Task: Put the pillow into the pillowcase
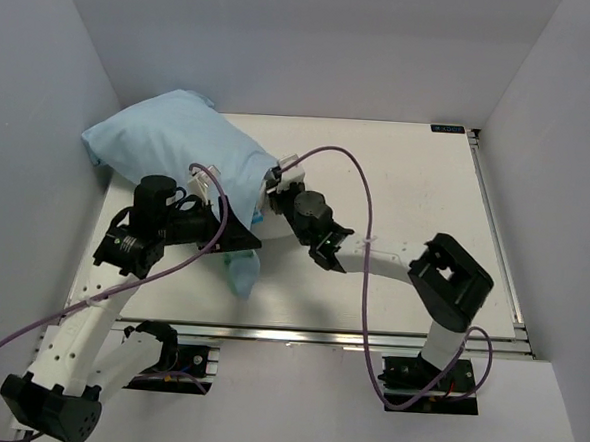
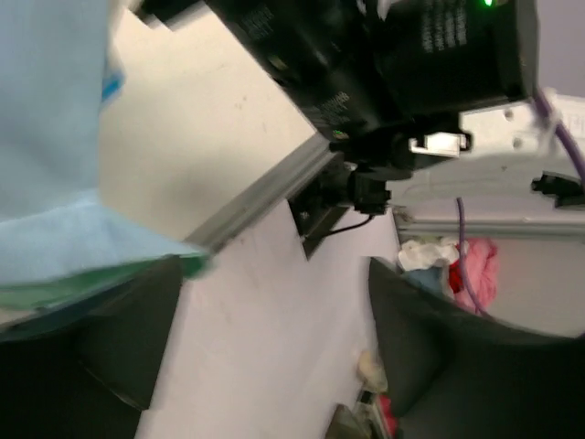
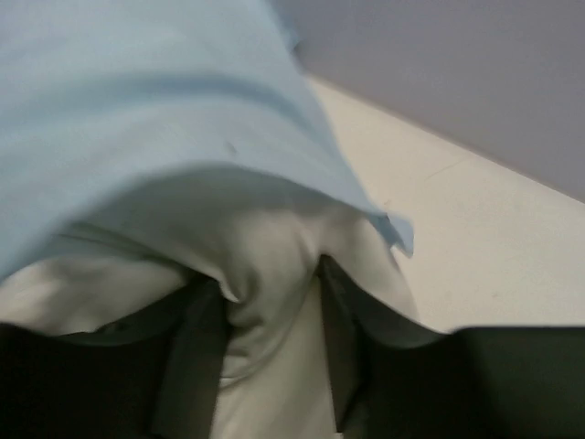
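A thin light-blue cloth pillowcase (image 1: 175,139) lies bulging at the far left of the white worktop (image 1: 407,188), up against the left wall. Its open end faces the middle of the worktop, where both arms meet. A loose flap of the same cloth, showing its shiny sea-green face, trails toward the near edge.

In the right wrist view, the plump white pillow (image 3: 274,247) shows under the lifted blue rim of the pillowcase. Most of the pillow is hidden inside the cloth. The right gripper (image 3: 267,279) is at that mouth. Its dark jaws stand a little apart, with a bunched fold of the white pillow fabric filling the gap and touching both of them, and they are opening to let go of the pillow.

The left gripper (image 2: 274,283) sits just beside the mouth, turned toward the near edge. Its jaws are spread wide with nothing between them. The blue cloth with its green edge hangs just beside one finger (image 2: 119,347); whether it touches the finger cannot be told. Beyond the gap are the grey metal rail (image 2: 265,187) along the worktop edge and the black mount (image 2: 402,55) of the other arm.
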You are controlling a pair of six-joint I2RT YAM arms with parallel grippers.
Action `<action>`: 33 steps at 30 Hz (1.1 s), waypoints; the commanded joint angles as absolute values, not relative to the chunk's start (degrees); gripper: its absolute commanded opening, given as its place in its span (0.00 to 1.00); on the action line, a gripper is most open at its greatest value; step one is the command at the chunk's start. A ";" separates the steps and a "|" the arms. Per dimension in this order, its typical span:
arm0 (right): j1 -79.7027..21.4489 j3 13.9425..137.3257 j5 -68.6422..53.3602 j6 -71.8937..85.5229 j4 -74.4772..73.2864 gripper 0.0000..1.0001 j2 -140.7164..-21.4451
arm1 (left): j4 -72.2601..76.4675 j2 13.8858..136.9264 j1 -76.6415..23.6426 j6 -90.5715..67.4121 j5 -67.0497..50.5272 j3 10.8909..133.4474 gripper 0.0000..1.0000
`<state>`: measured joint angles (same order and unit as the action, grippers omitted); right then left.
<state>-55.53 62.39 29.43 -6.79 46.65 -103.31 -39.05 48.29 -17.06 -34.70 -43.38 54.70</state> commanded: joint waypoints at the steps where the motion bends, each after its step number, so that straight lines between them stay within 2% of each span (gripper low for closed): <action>1: -55.20 55.84 13.96 -0.45 34.49 0.50 -94.34 | -40.93 48.60 -17.31 -29.47 -47.03 60.01 0.97; 4: -55.11 53.09 4.50 3.95 25.71 0.71 -87.56 | -44.98 49.30 -17.31 -24.36 -41.17 69.84 0.98; 5: -55.11 52.65 3.18 4.91 23.49 0.81 -85.89 | -47.70 49.65 -17.31 -23.30 -38.96 72.48 0.98; 7: -54.85 52.38 2.54 6.23 16.39 0.87 -81.23 | -49.47 50.27 -17.40 -22.24 -33.25 78.10 0.98; 8: -54.58 52.30 3.16 7.11 14.17 0.89 -79.73 | -50.35 50.97 -17.32 -22.32 -26.78 79.00 0.98; 11: -51.25 52.21 2.56 12.37 5.05 0.89 -74.19 | -48.97 52.64 -17.31 -23.64 -17.26 78.23 0.98; 16: -35.36 45.64 -11.85 24.41 0.09 0.89 -68.12 | -46.06 64.66 -18.10 -20.31 -15.82 76.81 0.98; 17: -33.51 44.83 -12.91 24.96 -2.44 0.89 -67.85 | -46.05 66.86 -19.24 -19.69 -14.43 78.73 0.98; 19: -28.23 43.86 -15.37 26.18 -4.21 0.89 -67.59 | -46.84 73.89 -28.00 -16.62 -3.05 81.90 0.98; 21: -24.11 42.02 -18.70 27.33 -4.66 0.89 -67.59 | -51.31 79.42 -40.44 -12.95 13.61 89.97 0.98; 24: -19.88 39.29 -23.44 28.39 -3.26 0.89 -67.94 | -58.26 92.60 -48.84 -10.73 25.11 102.16 0.98; 28: -17.32 38.23 -25.14 27.25 -4.04 0.89 -68.55 | -68.52 109.99 -51.50 -9.49 35.82 113.71 0.98; 31: -15.91 37.62 -25.22 26.28 -3.96 0.89 -68.20 | -74.86 115.12 -52.29 -11.42 40.68 117.50 0.98; 33: -14.51 36.83 -25.57 25.93 -3.61 0.89 -67.68 | -73.84 115.67 -52.47 -11.95 42.27 114.45 0.98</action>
